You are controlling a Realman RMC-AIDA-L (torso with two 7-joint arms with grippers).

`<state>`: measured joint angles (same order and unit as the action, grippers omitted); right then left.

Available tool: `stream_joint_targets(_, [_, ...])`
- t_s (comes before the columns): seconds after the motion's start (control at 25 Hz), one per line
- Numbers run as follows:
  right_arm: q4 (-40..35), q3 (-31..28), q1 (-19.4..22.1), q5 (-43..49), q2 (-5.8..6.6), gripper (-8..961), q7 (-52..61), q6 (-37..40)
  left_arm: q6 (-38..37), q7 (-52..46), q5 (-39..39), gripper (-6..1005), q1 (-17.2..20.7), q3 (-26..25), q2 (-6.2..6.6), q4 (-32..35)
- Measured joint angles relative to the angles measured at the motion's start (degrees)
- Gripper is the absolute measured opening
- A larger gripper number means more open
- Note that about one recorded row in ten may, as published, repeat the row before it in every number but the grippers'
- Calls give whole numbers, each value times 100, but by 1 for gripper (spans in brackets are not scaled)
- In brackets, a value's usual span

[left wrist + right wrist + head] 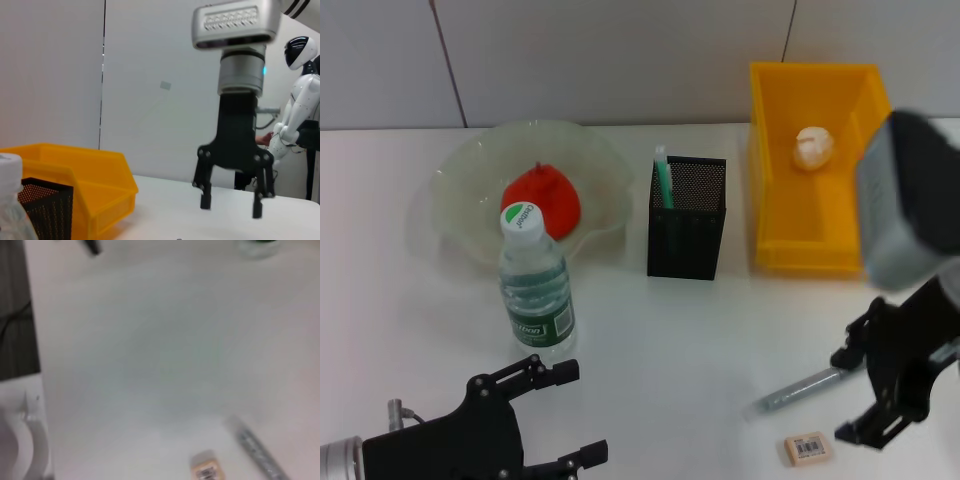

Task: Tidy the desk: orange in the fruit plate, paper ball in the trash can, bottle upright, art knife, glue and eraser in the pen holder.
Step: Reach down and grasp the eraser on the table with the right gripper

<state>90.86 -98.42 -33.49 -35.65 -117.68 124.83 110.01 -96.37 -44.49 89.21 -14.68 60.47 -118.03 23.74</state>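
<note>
Near the worktop's point(700, 340) front right edge, the right end effector point(857, 395) hangs wide open over eraser point(808, 448) and grey pen-like stick point(802, 389); the left end effector point(575, 415), also spread, sits at the front left edge below the upright bottle point(535, 290)

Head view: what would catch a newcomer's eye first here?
The bright yellow trash can at back right, with the paper ball inside. Then the orange in the fruit plate behind the upright bottle. The right gripper, open, hovers over the eraser near the front.
</note>
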Motion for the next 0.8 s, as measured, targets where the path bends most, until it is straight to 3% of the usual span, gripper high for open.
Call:
stream_joint_targets(0.2, [-48, 601, 53, 177, -109, 741, -259, -221, 8, 0, 0, 827, 1, 0, 0, 0])
stream_joint_targets(0.8, [-628, 1244, 27, 400, -130, 686, -384, -695, -1, 2, 0, 827, 51, 0, 0, -1])
